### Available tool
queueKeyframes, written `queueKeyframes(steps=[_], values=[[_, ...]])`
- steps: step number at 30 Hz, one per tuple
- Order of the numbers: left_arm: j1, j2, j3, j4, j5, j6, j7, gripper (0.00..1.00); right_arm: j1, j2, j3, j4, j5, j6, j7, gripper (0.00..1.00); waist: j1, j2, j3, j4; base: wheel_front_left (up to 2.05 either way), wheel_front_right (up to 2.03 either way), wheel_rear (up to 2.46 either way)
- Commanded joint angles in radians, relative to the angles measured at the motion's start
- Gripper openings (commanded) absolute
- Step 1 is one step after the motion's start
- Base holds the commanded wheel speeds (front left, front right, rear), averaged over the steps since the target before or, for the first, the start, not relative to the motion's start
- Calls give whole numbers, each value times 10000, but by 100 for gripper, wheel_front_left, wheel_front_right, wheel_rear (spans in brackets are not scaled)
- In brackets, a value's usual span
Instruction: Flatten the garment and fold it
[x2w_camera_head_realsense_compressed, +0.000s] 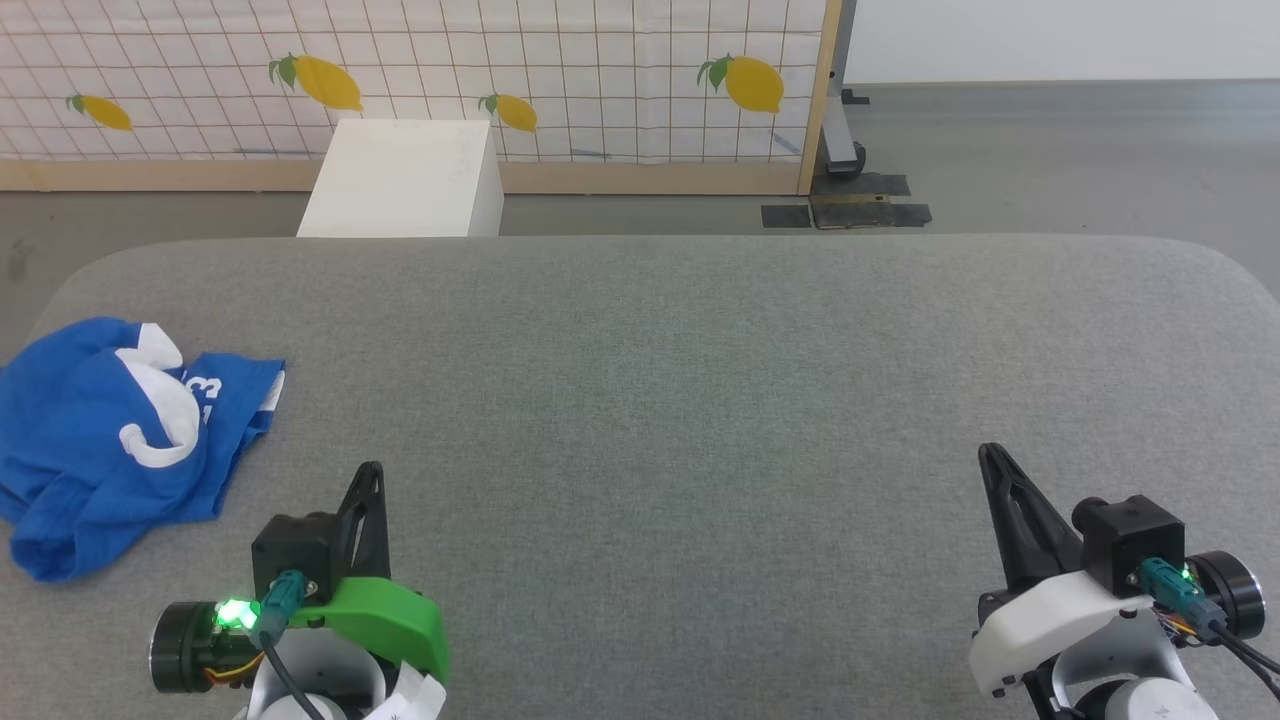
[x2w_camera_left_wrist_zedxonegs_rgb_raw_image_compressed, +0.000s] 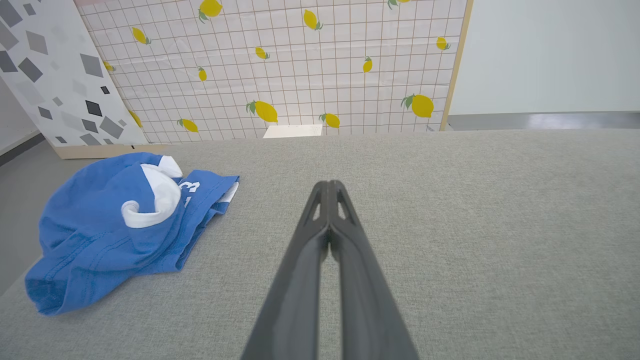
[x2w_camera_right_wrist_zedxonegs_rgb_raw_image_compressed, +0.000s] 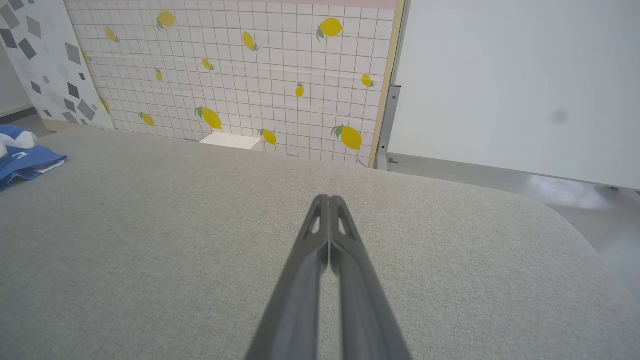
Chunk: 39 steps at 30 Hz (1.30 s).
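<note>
The garment (x2w_camera_head_realsense_compressed: 90, 440) is seen crumpled at the far left edge of the grey fabric-covered worktop (x2w_camera_head_realsense_compressed: 640, 400), with its white trim and part of a white number turned upward. The left end effector (x2w_camera_head_realsense_compressed: 371, 470) is held clenched and empty well above the worktop, near the garment but apart from it. The right end effector (x2w_camera_head_realsense_compressed: 990, 450) is likewise clenched on nothing, well apart at the right side. A white box (x2w_camera_head_realsense_compressed: 405, 180) is seen beyond the worktop, before a lemon-patterned screen (x2w_camera_head_realsense_compressed: 600, 80).

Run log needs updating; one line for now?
garment: crumpled, untouched | left end effector: shut, empty | right end effector: shut, empty | fold: not started
</note>
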Motion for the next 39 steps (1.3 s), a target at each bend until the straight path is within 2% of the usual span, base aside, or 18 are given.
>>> queueKeyframes(steps=[1, 21, 22, 39], values=[[1, -49, 28, -26, 128, -9, 14, 0, -173, 22, 12, 18, -62, -15, 1, 0, 0, -1, 0, 0, 0, 0, 0], [1, -49, 28, -26, 128, -9, 14, 0, -173, 22, 12, 18, -62, -15, 1, 0, 0, -1, 0, 0, 0, 0, 0], [0, 0, -2, 0, 0, 0, 0, 100, 0, 0, -2, 0, 0, 0, 0, 100, 0, -1, 0, 0, 0, 0, 0], [-12, -4, -175, -32, -125, 297, -306, 100, 16, 1, -222, -85, 349, -2, -308, 100, 0, -1, 28, 4, 0, 0, 0]])
